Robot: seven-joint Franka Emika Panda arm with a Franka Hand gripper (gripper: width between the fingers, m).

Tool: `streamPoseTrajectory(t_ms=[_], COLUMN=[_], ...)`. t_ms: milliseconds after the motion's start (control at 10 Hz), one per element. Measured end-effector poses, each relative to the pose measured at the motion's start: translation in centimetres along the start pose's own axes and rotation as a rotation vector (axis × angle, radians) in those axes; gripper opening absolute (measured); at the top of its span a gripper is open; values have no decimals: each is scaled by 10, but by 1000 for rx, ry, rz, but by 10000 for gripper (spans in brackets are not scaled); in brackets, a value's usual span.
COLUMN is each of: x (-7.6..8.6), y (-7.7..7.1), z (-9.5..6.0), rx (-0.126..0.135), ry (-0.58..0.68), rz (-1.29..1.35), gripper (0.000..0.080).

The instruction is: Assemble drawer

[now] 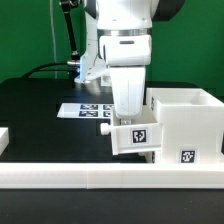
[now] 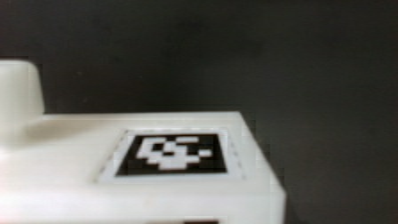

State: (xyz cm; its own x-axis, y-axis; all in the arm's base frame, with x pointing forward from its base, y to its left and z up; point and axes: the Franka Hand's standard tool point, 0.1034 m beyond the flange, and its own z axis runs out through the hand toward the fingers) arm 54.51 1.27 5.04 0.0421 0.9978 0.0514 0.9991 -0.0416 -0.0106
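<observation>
In the exterior view my gripper [image 1: 130,118] comes straight down onto the drawer [image 1: 137,137], a low white tray with a black-and-white marker on its near side. The drawer hangs slightly tilted, pressed against the left side of the taller white housing [image 1: 186,118]. The jaws appear shut on the drawer's wall, but their tips are hidden behind it. In the wrist view the drawer [image 2: 71,150] fills the lower left of the frame from very close. Its marker [image 2: 175,152] is in the middle and a rounded white bump [image 2: 18,88] stands at one edge. No fingers show there.
The marker board [image 1: 88,108] lies flat on the black table behind the gripper. A long white rail [image 1: 110,180] runs along the table's front edge. A white piece [image 1: 4,138] sits at the exterior view's far left. Cables hang behind the arm.
</observation>
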Motion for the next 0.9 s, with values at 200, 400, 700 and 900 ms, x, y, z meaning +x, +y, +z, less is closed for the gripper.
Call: streamPoseTrajectory(t_ms=[200,400,700,900], x=[-1,-1,2,2], y=[0,0,2,2], z=[-1,-1,-7,-17], rx=[-1,-1,-9,0], ry=[0,0,-1,-11], rz=[7,7,12,9], gripper=[42,53,432,575])
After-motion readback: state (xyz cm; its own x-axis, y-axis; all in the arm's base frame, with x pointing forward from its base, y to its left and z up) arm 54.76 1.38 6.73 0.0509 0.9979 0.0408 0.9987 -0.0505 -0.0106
